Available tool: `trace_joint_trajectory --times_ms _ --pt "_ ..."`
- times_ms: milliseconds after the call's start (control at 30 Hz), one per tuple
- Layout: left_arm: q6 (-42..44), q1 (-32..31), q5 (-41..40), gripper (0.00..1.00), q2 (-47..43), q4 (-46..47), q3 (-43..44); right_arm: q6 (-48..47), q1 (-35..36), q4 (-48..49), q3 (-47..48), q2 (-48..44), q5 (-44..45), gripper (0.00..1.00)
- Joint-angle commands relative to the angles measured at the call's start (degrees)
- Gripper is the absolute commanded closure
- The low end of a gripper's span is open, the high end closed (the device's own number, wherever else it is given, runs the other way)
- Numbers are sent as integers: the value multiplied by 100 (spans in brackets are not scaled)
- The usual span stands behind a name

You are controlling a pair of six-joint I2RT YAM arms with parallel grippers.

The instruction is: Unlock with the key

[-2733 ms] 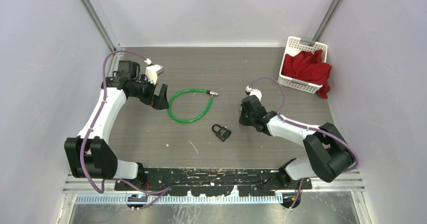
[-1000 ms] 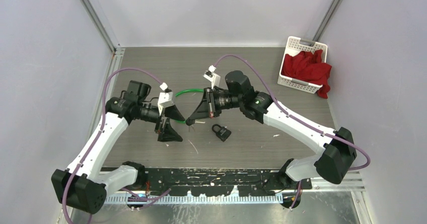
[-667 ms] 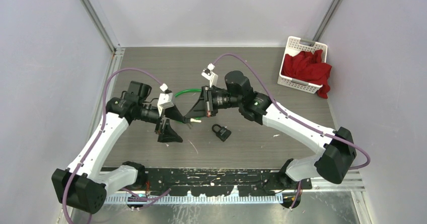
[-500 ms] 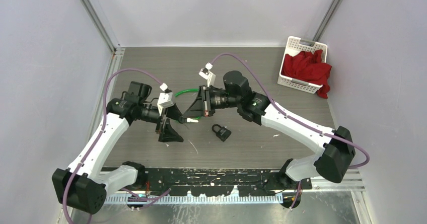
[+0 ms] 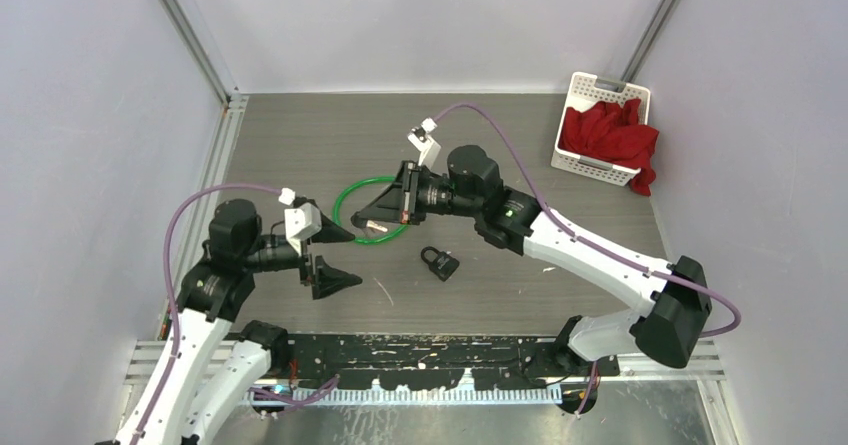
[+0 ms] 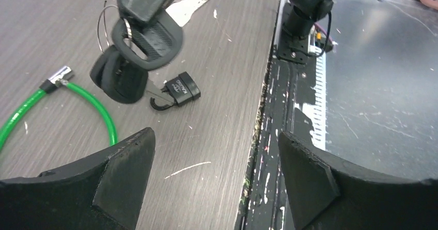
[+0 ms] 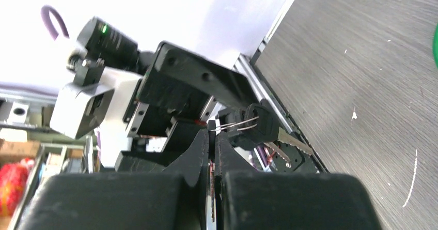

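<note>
Pulled back toward its base, the left gripper (image 5: 352, 257) now sits apart from the keys (image 5: 374, 227), jaws wide and empty. From above, the right gripper (image 5: 366, 219) pinches the keys over the green cable (image 5: 350, 193), and the padlock (image 5: 439, 262) lies on the tabletop (image 5: 300, 135). Left wrist: keys hang near the padlock. Right wrist: jaws closed on the keys.

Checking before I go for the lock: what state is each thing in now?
Left gripper: open, empty.
Right gripper: shut on the keys.
Keys: held, hanging clear of the table.
Padlock: lying on the table, shackle looks closed, no key in it.
Green cable: looped on the table, free of the padlock.
Basket: upright, red cloth spilling over its rim.
</note>
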Motion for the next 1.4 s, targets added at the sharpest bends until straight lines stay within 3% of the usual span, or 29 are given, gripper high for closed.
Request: trace_joint_trajectory --times_ms 0,167,433,567,800,967,1067,1367 --pt "-1322 3 -438 12 -426 1345 -321 704 148 947 -275 -385 918 99" --pt "-2135 7 -1010 16 -444 2144 -608 1006 402 1338 -371 -375 1230 99" --pt "-2884 3 -1096 26 -152 2803 -643 1141 640 1482 -432 -460 1589 99" --pt "-2878 4 -869 54 -62 2837 -580 1121 655 1461 -490 -517 1702 99" --pt "-2347 10 -467 82 -17 2360 -454 983 653 1297 -466 -472 1688 99" --pt "-2105 4 -618 88 -27 2210 -399 939 657 1140 -436 -450 1599 99" --pt "-2082 9 -691 96 -10 2230 -376 916 658 1109 -457 -460 1526 99" --pt "-1781 5 -850 100 35 1925 -150 870 648 1045 -565 -490 1198 99"
